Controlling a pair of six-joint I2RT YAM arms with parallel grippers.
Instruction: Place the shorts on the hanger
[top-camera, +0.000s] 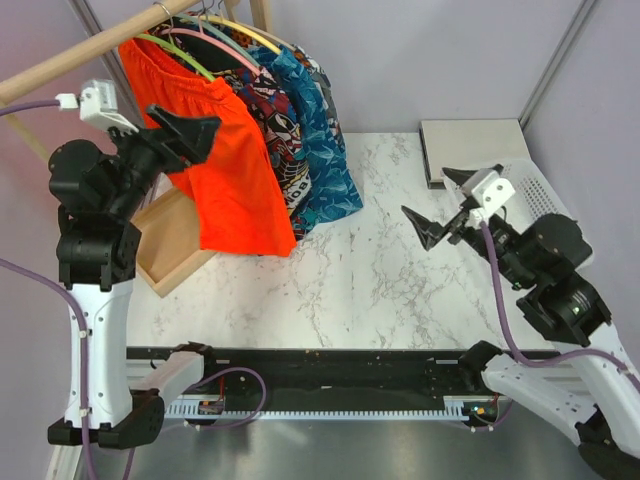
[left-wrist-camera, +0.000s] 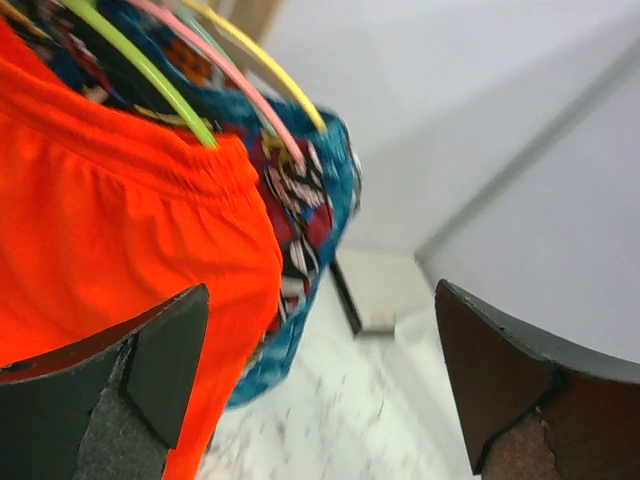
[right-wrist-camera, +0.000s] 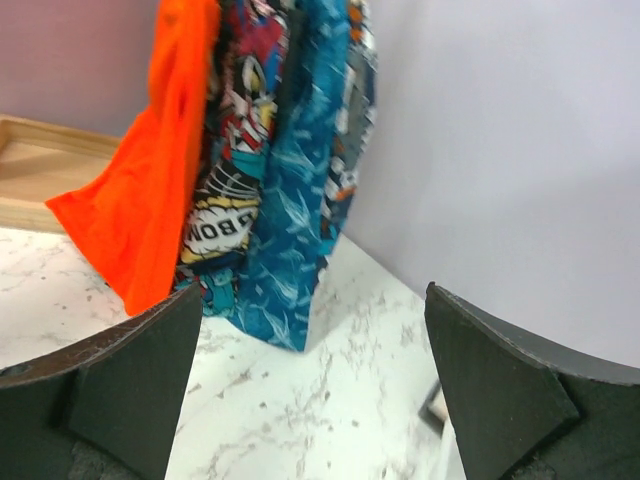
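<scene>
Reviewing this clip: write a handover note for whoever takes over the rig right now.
Left gripper: open, empty, close beside the shorts.
Right gripper: open, empty, above the marble table.
Shorts hang from the lime-green hanger on the wooden rail, in front of the comic-print garment and blue garment.
Done: shorts on hanger, neither gripper holding them.
Left: probably only backing the left arm clear.

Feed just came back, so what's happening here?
The orange shorts hang on the lime-green hanger on the wooden rail, in front of the comic-print garment and the blue garment. The left hand is open right beside the shorts, gripping nothing. The right hand is open over the marble table, empty.
</scene>
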